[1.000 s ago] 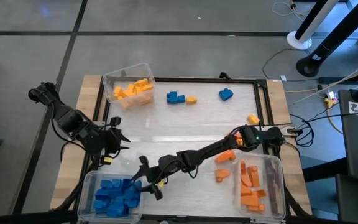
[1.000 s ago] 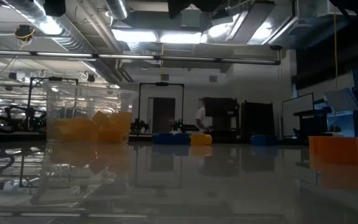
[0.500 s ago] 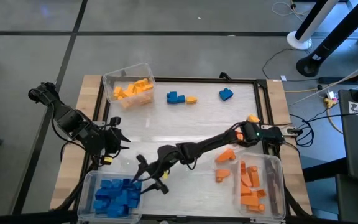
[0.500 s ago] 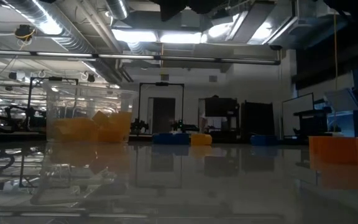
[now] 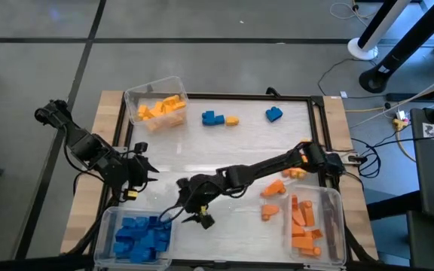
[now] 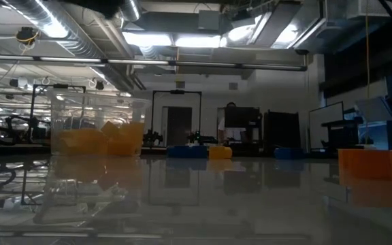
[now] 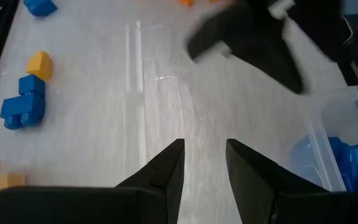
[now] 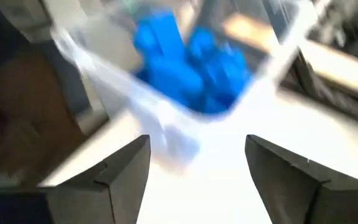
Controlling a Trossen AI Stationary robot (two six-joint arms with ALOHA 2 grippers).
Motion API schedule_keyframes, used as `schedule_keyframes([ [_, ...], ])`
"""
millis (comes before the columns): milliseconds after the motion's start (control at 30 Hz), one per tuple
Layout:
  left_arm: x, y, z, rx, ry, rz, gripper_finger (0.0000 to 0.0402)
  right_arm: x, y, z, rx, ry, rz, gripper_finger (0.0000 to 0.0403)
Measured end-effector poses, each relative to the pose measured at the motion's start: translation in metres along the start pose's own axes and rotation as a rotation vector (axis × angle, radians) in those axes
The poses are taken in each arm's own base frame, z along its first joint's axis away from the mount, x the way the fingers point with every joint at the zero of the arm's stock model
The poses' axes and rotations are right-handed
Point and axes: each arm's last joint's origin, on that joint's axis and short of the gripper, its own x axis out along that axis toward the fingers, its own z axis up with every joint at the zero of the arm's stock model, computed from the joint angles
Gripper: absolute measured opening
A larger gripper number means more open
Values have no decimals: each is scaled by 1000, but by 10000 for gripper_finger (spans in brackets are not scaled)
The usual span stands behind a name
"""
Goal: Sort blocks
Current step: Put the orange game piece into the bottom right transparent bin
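At the table's near left corner a clear plastic bin [image 5: 106, 226] holds a heap of blue studded bricks [image 5: 140, 236], too many and too piled to count. The right gripper [image 5: 194, 211] hangs just beside that bin's inner wall, fingers spread, nothing between them; the blue heap lies just past its fingertips. At the near right corner a second clear bin [image 5: 336, 226] holds several orange bricks [image 5: 304, 226]. Two loose orange bricks [image 5: 271, 199] lie beside it. The left gripper [image 5: 143, 167] waits at the left edge, open. Toward the far edge lie a blue cluster [image 5: 213, 117], one yellow brick [image 5: 232, 120] touching it and one blue brick [image 5: 273, 114]. A third bin [image 5: 132, 99] at the far left corner holds yellow-orange bricks [image 5: 161, 110].
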Motion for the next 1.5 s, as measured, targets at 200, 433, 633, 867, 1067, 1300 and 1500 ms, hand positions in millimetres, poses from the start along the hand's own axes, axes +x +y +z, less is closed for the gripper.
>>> schedule_keyframes([
  [200,6,-4,1,13,22,9,108,-34,17,-1,128,308,-63,263],
  [433,17,-10,2,65,59,23,108,-50,69,-20,426,703,-39,263],
  [633,27,-18,7,132,59,20,108,-59,112,-33,562,972,-184,264],
  [867,34,-24,12,153,32,10,108,-76,151,-38,629,1191,-278,264],
  [1067,35,-24,12,157,36,12,108,-84,165,-40,647,1274,-329,264],
  [1300,35,-24,12,153,36,11,108,-82,165,-57,620,1338,-315,264],
  [1500,35,-24,12,153,38,12,108,-79,167,-77,612,1396,-270,264],
])
